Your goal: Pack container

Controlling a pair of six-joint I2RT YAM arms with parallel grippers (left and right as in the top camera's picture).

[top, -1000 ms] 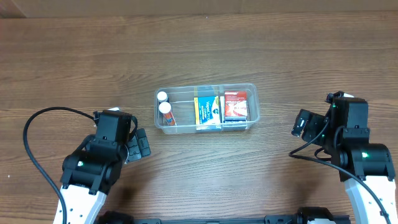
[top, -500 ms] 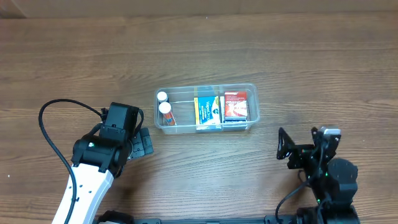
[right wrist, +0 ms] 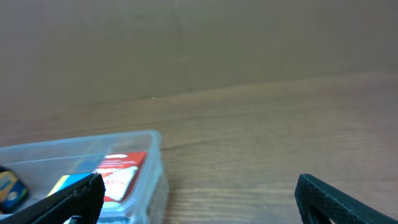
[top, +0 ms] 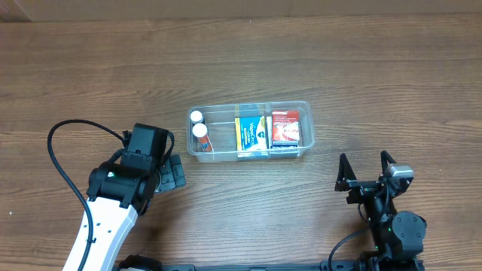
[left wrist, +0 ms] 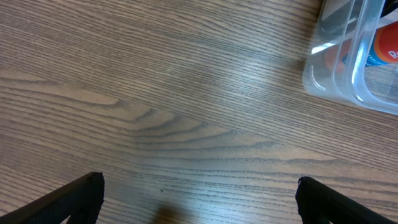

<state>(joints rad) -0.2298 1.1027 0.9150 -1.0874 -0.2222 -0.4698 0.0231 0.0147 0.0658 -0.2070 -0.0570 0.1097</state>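
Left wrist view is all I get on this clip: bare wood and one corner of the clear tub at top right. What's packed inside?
Observer: The container holds two white-capped tubes at its left end, a yellow-and-blue box in the middle and a red box at the right.
Operator: Where's the other arm?
Observer: The right pincer sits to the container's right, nearer the arm bases, open and holding nothing.
Operator: Does its camera see the tub?
Observer: Yes, the end with the red box shows at lower left of the right wrist view.

Left arm (top: 102,226): white shell, black joints, looping black cable (top: 50,143). Right arm (top: 395,229): white shell, black joints. Left gripper (top: 176,174) and right gripper (top: 364,159): black fingers.
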